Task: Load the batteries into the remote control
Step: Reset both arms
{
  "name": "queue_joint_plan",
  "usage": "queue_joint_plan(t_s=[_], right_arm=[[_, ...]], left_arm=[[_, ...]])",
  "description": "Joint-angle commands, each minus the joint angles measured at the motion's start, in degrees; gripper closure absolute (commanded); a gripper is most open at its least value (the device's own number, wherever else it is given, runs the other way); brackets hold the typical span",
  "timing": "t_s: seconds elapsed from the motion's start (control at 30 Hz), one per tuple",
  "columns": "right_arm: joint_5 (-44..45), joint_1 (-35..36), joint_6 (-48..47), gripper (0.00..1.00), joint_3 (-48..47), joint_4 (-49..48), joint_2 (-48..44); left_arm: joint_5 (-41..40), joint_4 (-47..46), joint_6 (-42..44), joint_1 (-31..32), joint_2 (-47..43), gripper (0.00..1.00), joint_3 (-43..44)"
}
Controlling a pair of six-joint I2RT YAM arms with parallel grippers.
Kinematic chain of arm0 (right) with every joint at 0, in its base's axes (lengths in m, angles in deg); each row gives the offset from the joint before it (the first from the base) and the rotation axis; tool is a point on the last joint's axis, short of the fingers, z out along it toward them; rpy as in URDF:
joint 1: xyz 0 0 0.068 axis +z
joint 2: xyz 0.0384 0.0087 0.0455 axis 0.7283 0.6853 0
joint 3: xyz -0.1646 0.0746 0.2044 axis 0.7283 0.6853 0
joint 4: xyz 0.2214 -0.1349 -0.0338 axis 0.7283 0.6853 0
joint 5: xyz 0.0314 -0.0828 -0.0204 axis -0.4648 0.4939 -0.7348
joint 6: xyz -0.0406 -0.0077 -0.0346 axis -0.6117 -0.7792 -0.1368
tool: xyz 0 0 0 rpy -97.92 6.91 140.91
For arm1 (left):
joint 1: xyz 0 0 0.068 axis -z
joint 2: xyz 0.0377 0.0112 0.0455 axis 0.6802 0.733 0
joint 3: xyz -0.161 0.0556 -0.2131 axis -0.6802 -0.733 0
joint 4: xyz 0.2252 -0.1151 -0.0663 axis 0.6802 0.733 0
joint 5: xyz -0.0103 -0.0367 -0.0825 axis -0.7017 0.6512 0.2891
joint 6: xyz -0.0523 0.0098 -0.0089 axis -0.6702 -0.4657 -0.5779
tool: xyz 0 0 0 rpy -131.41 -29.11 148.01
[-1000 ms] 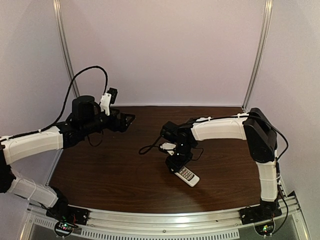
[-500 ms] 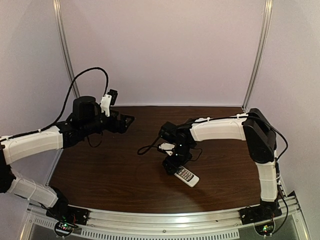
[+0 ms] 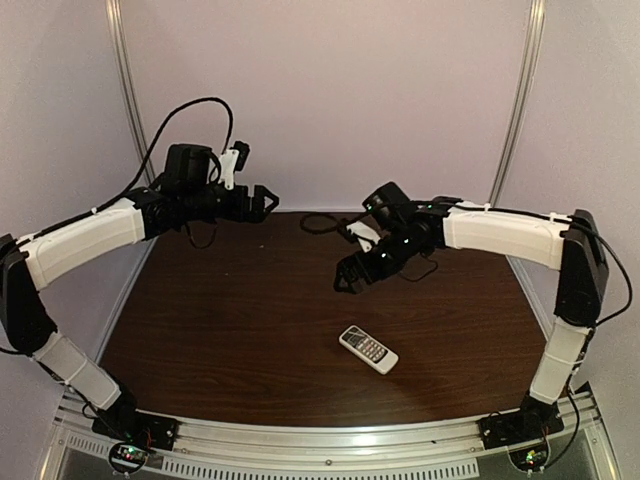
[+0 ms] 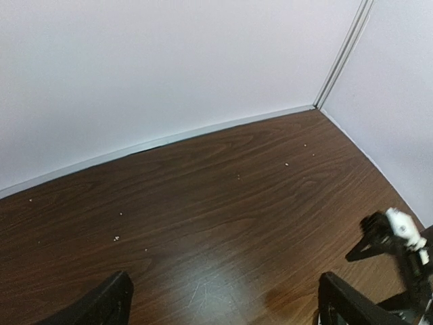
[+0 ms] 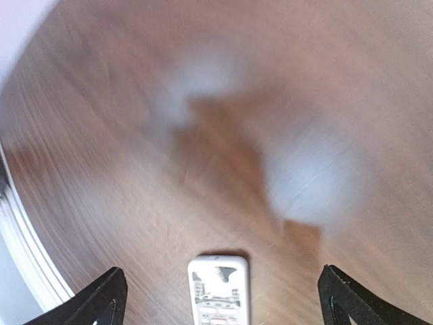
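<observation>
Right hand [image 3: 352, 280]: released, its fingers [image 5: 107, 298] spread wide with nothing between them; it hangs in the air over the middle of the counter [image 3: 220, 330].
Left hand [image 3: 265, 198]: also released and empty, raised over the far left corner of the counter.
Remote control [image 3: 368, 350]: flat on the counter, button face up, a little right of centre and toward the near edge; neither hand touches it.
Direction from the right hand: below it and toward the near edge. The blurred right wrist view shows the remote at the bottom of the frame, midway between the two fingers.
Long axis: slants across the counter from far left to near right. In the wrist view it runs in line with the fingers, so the jaws would probably close across its narrow width.
Nearer arm: the right, plainly; the left is well apart.
Batteries: not visible in any view, so I cannot tell whether they are already inside.
</observation>
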Motion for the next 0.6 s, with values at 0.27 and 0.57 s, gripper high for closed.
queue_joint_plan(t_s=[0.27, 0.57], right_arm=[[-9.5, -22.4, 8.2, 0.00, 27.3, -30.6, -26.7], [-10.6, -30.6, 11.6, 0.00, 48.7, -43.1, -36.8]], left_arm=[[10.0, 5.4, -5.0, -6.2, 8.9, 0.03, 5.1], [4.6, -1.6, -9.7, -6.4, 4.6, 0.03, -11.9]])
